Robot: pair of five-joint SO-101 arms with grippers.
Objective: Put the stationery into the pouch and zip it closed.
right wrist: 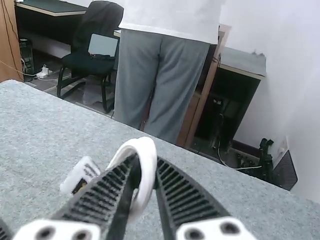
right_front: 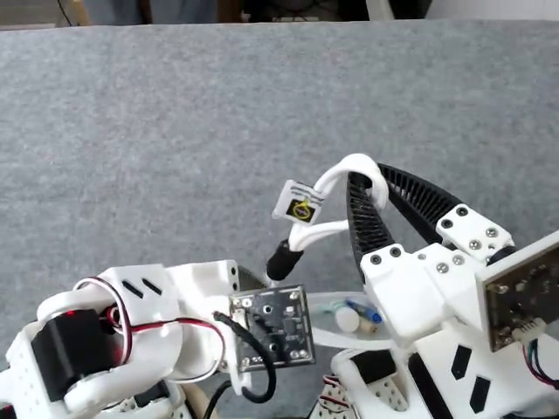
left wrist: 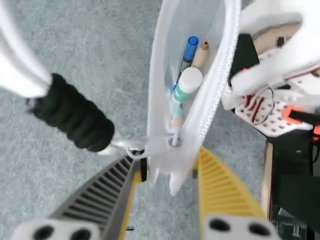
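The pouch (left wrist: 167, 50) lies open between the arms at the near edge, its zip not yet closed. The left gripper (left wrist: 167, 166) stands open around its slider end, and the right gripper (right wrist: 146, 166) pinches its white strap loop (right wrist: 146, 149) farther off. The stationery (left wrist: 187, 82) already sits inside.

Left gripper (left wrist: 167, 174) open around the pouch's end, pinching tight with right gripper (right wrist: 145, 175), arms crowded close side by side.
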